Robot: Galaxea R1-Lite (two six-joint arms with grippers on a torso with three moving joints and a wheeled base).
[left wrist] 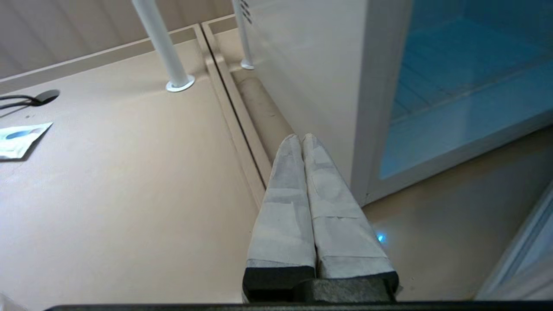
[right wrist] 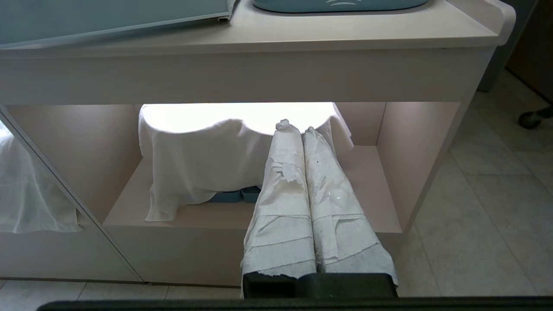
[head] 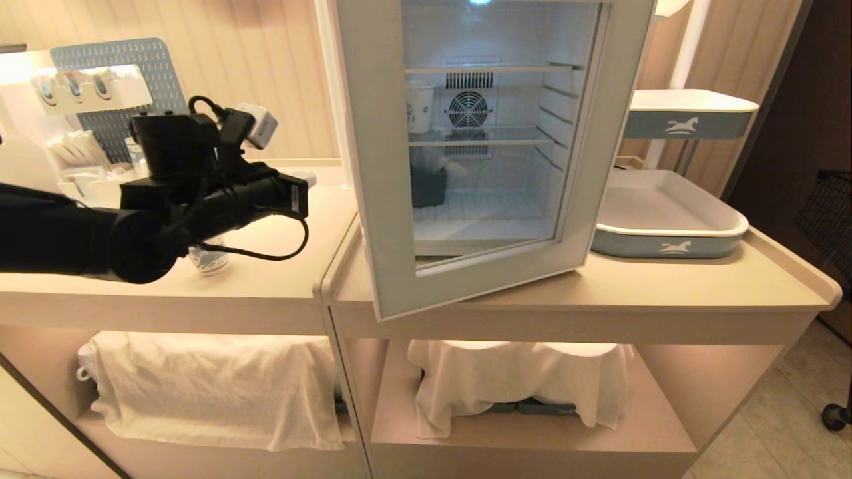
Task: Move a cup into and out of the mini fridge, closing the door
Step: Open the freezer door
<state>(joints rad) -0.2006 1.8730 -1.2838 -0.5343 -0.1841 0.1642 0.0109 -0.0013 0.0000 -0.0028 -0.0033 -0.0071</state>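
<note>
The mini fridge (left wrist: 311, 65) stands on the right counter with its door (head: 373, 166) swung open toward me. Through the door glass, a white paper cup (head: 421, 106) with blue print stands at the left end of the middle wire shelf. A similar printed cup (head: 210, 259) sits on the left counter under my left forearm. My left gripper (left wrist: 301, 137) is shut and empty, hovering over the seam between the counters beside the fridge's left wall. My right gripper (right wrist: 293, 127) is shut and empty, parked low facing the lower shelf.
Two grey-blue trays (head: 665, 219) sit right of the fridge. A pegboard with a dispenser rack (head: 100, 86) stands at the back left. White cloths (head: 213, 386) cover the lower shelves. White posts (left wrist: 164, 47) rise behind the seam. A sachet (left wrist: 19, 138) lies on the left counter.
</note>
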